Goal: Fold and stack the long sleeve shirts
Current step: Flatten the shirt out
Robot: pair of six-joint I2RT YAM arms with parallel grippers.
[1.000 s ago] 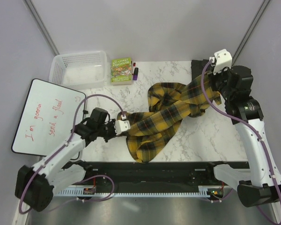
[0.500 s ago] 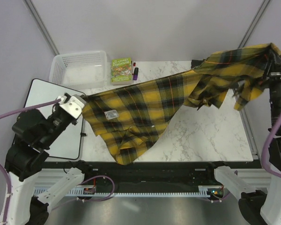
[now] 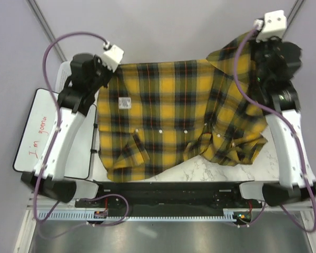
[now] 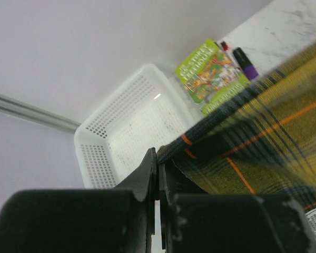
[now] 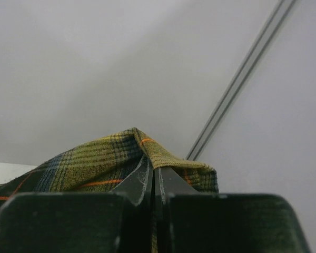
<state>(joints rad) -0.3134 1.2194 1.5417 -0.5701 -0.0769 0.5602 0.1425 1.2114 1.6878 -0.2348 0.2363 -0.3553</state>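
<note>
The top camera is looking steeply down from behind on the table [image 3: 203,166]. Each wrist camera is peering close along its own jaws toward the far wall [image 5: 68,63], sharing the plaid shirt [image 3: 174,116] with the overhead view.

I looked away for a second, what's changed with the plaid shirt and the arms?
The plaid shirt, bunched mid-table a second ago, was lifted, pulled wide and is now spread over the table. The left end effector and right end effector swung toward the far edge and stayed shut on the shirt's edges. Whiteboard, basket and book did not move.
</note>
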